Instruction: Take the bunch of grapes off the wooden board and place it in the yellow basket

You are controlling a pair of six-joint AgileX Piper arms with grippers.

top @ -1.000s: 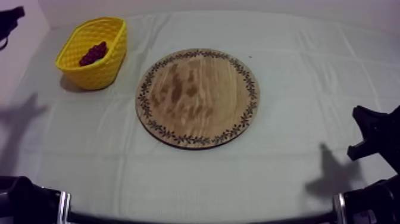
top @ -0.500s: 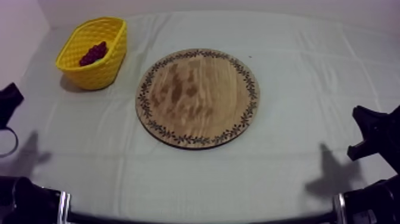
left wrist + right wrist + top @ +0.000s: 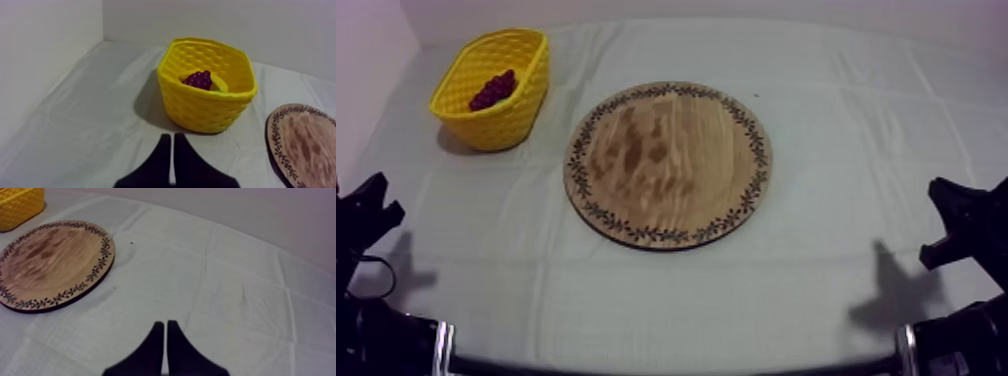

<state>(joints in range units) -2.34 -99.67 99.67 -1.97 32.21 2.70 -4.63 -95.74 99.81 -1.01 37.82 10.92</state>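
Two black grippers, both mine, sit low at the near edge of the desk (image 3: 856, 110), one at each side. My left gripper (image 3: 172, 136) has its two fingers pressed together into a narrow wedge, with nothing between them. My right gripper (image 3: 163, 323) is the same, fingers together and holding nothing.

I take the yellow basket (image 3: 205, 107) as the landmark. My left gripper points straight at the basket's near wall, with bare cloth between them. My right gripper is well apart from the basket, beyond the round wooden board (image 3: 666, 165), so the left arm is plainly the nearer one. The board lies flat near the basket without touching it. Its patterned rim rings a bare wooden face with no fruit on it.

Farthest from me, inside the basket, lies the bunch of grapes (image 3: 199, 79). It is dark purple and sits low, well under the basket's rim. Seen from above, the bunch looks longer than wide, its long axis running roughly along the basket's own length. From my left gripper the grapes lie straight ahead, past the basket's near wall. I judge the task done, with no further grasp called for.
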